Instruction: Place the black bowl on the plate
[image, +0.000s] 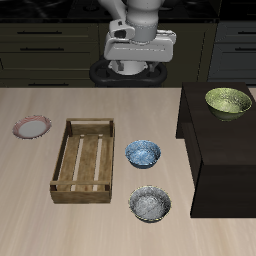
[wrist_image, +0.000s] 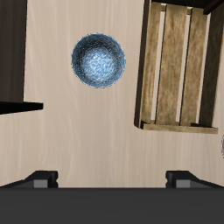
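Exterior view, left to right: the plate (image: 32, 127) lies near the table's (image: 30, 205) side edge with bare tabletop all round it, the wooden crate (image: 84, 160) sits beside it with only slats showing inside, then the blue bowl (image: 142, 153) (wrist_image: 98, 60) and, nearer the front edge, the black bowl (image: 149, 205), apart from each other. The dark cabinet (image: 220, 165) carries the yellow-green bowl (image: 228, 102) on top. My gripper (image: 137, 62) hangs high over the back edge, fingers (wrist_image: 39, 178) spread apart and holding nothing.
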